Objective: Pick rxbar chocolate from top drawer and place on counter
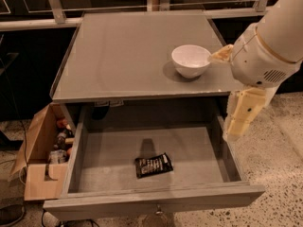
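Note:
The rxbar chocolate (153,165), a flat black wrapper with white lettering, lies on the floor of the open top drawer (189,150), near its front middle. The grey counter (128,56) is above the drawer. My arm comes in from the upper right, and the cream gripper (236,124) hangs down over the drawer's right wall, to the right of the bar and well apart from it. It holds nothing that I can see.
A white bowl (191,60) stands on the right part of the counter, close to my arm. A tan cardboard box (40,155) with bottles stands on the floor left of the drawer. Speckled floor lies to the right.

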Tool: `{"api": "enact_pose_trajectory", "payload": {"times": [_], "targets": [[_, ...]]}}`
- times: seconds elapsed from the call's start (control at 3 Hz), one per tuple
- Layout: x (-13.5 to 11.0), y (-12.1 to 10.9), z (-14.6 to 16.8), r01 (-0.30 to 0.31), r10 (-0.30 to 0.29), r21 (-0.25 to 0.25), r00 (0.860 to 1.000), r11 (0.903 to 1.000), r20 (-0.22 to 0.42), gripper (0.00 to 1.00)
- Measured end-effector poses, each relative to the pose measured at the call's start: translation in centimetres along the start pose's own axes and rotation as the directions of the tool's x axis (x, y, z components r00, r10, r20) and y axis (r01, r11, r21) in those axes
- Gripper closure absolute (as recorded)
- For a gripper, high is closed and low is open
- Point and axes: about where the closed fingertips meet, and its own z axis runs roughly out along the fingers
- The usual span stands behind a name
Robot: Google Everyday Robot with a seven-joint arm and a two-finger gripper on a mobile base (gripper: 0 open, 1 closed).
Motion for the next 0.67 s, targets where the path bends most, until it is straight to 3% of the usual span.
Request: {"api": "enact_pose_trajectory", "payload": {"times": [0.67], "targets": [[-0.55,0.29,0.22,0.029,-0.029,-0.009,1.0,0.9996,0.003,0.0]]}}
